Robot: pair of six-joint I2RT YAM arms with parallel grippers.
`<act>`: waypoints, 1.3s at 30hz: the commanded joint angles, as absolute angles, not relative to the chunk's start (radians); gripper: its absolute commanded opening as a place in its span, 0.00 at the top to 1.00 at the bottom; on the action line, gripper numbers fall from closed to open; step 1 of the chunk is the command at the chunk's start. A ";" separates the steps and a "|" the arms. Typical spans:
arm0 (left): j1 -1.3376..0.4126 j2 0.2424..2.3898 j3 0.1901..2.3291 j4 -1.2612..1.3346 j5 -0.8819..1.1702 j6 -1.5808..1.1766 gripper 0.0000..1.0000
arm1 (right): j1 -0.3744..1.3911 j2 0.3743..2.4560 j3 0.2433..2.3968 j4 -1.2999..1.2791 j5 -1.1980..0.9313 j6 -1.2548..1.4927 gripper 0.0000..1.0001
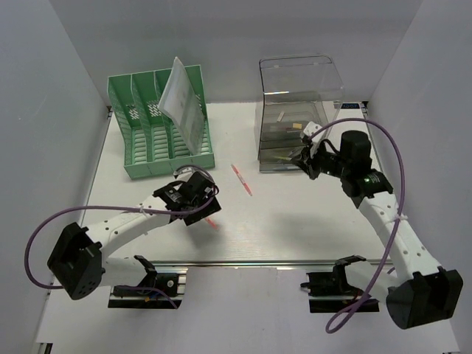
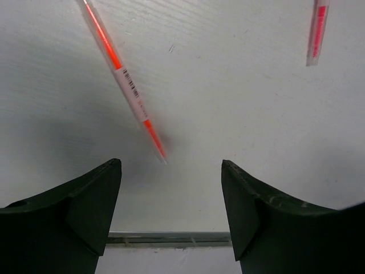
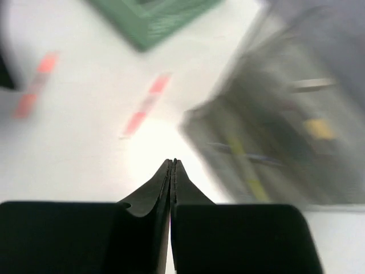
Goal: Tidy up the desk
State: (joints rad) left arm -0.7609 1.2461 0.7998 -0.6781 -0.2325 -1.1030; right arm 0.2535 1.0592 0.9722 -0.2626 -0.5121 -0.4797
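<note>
The tabletop point(image 1: 295, 228) fills the floor of the white-walled enclosure, running from the back wall down to the arms' bases. It is a broad, flat rectangle, matte white with a faint linear grain in the left wrist view. A metal rail point(image 1: 258, 262) runs along its near long edge. At the back left stands a green file rack point(image 1: 158, 125) with slotted dividers, and at the back right a clear drawer box point(image 1: 295, 110) holds a few small items too indistinct to name. The two stand well apart, with bare white surface between them. A pale sheet of paper point(image 1: 181, 103) leans tilted in the right-hand slots of the rack, its top corner rising above the frame. The left gripper point(image 2: 171, 171) hovers low over the tabletop just in front of the rack, its dark fingers spread wide with nothing between them. The right gripper point(image 3: 172, 165) is at the lower front of the drawer box, its fingers pressed flat together and holding nothing; its own view is blurred. A red pen point(image 2: 122, 80) lies slanted on the surface, its lower tip just ahead of the left gripper's open fingers. A second red pen point(image 1: 241, 179) lies farther out, near the middle of the tabletop between rack and box.
</note>
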 commanded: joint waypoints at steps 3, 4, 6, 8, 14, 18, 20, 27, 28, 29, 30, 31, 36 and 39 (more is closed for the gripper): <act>-0.758 1.313 0.887 -0.735 -0.290 -1.123 0.23 | 0.210 1.098 0.891 -0.380 -0.865 -0.288 0.99; -0.758 1.339 0.894 -0.739 -0.291 -1.129 0.25 | 0.204 1.089 0.885 -0.383 -0.870 -0.293 0.97; -0.758 1.367 0.913 -0.744 -0.291 -1.146 0.27 | 0.189 1.059 0.877 -0.373 -0.862 -0.295 0.93; -0.758 1.405 0.945 -0.773 -0.296 -1.155 0.30 | 0.183 1.036 0.858 -0.354 -0.841 -0.302 0.92; -0.758 1.440 0.970 -0.833 -0.313 -1.187 0.33 | 0.161 0.985 0.856 -0.348 -0.784 -0.295 0.90; -0.724 1.460 0.927 -0.785 -0.278 -1.190 0.39 | 0.146 0.948 0.847 -0.336 -0.785 -0.287 0.86; -0.710 1.477 0.914 -0.772 -0.259 -1.187 0.40 | 0.132 0.936 0.844 -0.330 -0.793 -0.285 0.79; -0.654 1.522 0.887 -0.716 -0.224 -1.143 0.40 | 0.106 0.928 0.844 -0.331 -0.776 -0.293 0.76; -0.653 1.534 0.893 -0.716 -0.222 -1.141 0.40 | 0.103 0.927 0.845 -0.333 -0.776 -0.293 0.76; -0.644 1.543 0.896 -0.710 -0.216 -1.131 0.41 | 0.103 0.925 0.844 -0.333 -0.776 -0.293 0.76; -0.635 1.548 0.899 -0.707 -0.212 -1.128 0.40 | 0.095 0.923 0.842 -0.331 -0.776 -0.293 0.76; -0.635 1.564 0.908 -0.703 -0.210 -1.124 0.41 | 0.097 0.925 0.842 -0.331 -0.775 -0.293 0.76; -0.612 1.615 0.934 -0.696 -0.186 -1.095 0.41 | 0.078 0.920 0.842 -0.330 -0.776 -0.291 0.76; -0.601 1.652 0.950 -0.707 -0.170 -1.085 0.41 | 0.072 0.916 0.841 -0.330 -0.776 -0.291 0.76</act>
State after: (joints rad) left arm -0.6113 1.6283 0.9264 -0.7254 -0.1944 -1.1049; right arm 0.0830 0.9379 0.8516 -0.3637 -0.7689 -0.2947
